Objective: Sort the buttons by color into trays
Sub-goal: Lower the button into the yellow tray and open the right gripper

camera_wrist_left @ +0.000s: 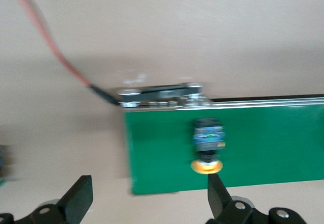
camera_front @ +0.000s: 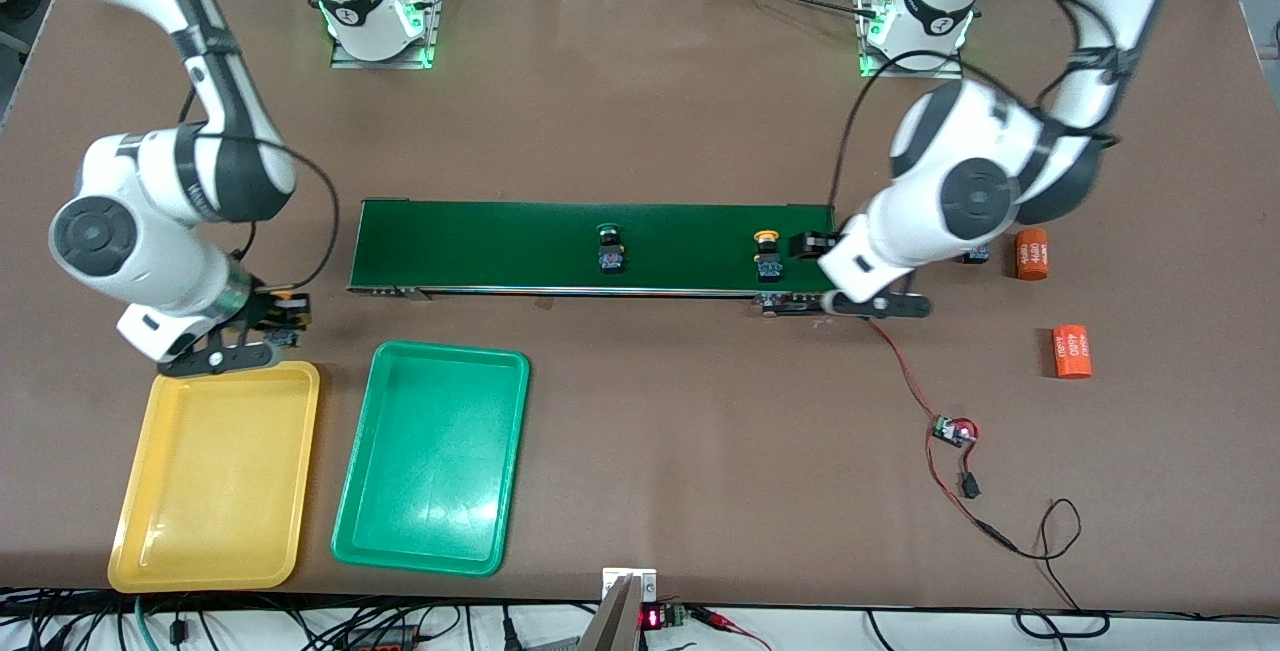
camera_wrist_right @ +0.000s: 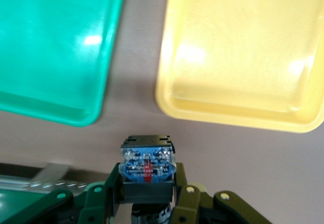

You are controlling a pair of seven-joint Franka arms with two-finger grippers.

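My right gripper (camera_front: 283,319) is shut on a yellow-capped button (camera_wrist_right: 148,166), held in the air just off the yellow tray's (camera_front: 215,476) rim toward the belt. The green tray (camera_front: 430,461) lies beside the yellow tray (camera_wrist_right: 243,57). On the belt stand a green-capped button (camera_front: 609,249) and a yellow-capped button (camera_front: 768,256). My left gripper (camera_front: 815,246) hangs open over the belt's end, with that yellow-capped button (camera_wrist_left: 207,143) lying near one fingertip (camera_wrist_left: 216,193) and nothing between the fingers. Another button (camera_front: 975,254) shows partly past the left arm.
The dark-green conveyor belt (camera_front: 480,246) crosses the table's middle. Two orange cylinders (camera_front: 1031,254) (camera_front: 1071,351) lie toward the left arm's end. A red wire with a small circuit board (camera_front: 950,429) trails from the belt's motor toward the front camera.
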